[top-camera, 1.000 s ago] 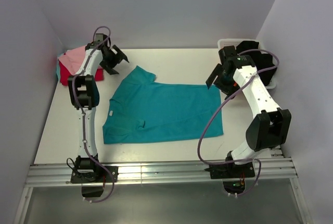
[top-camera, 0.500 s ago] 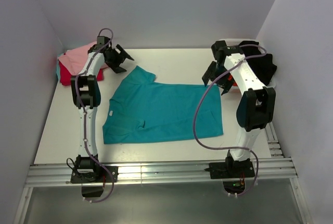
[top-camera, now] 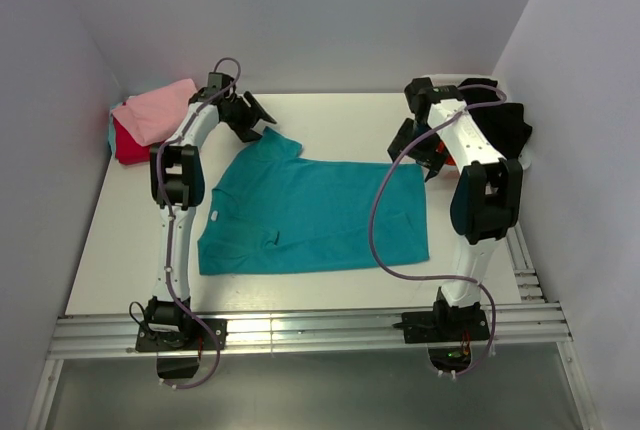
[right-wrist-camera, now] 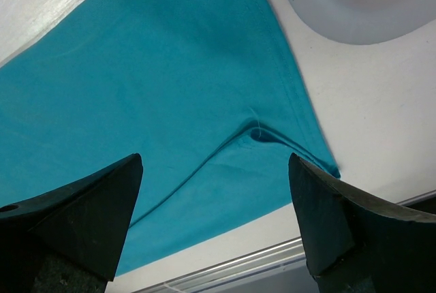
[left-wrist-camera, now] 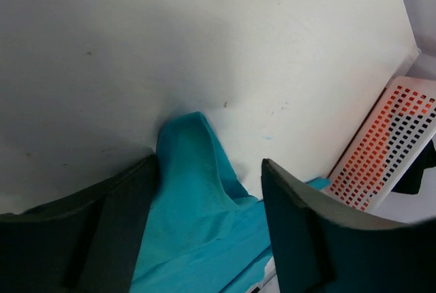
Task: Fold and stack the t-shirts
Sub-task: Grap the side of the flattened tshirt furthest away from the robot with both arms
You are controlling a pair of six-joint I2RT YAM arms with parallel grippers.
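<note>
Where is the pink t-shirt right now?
In the top external view the pink t-shirt lies at the table's far left corner, on top of the red t-shirt, to the left of the left pincer and the spread teal t-shirt.

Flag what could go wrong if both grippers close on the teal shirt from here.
Left gripper straddles only the sleeve tip of the teal shirt; a shallow pinch may slip or lift just the sleeve. Right gripper hangs open over a crease near the hem corner; closing there could catch one layer or set the wrinkle. The basket sits close beside the right arm, so a lift might bump it.
</note>
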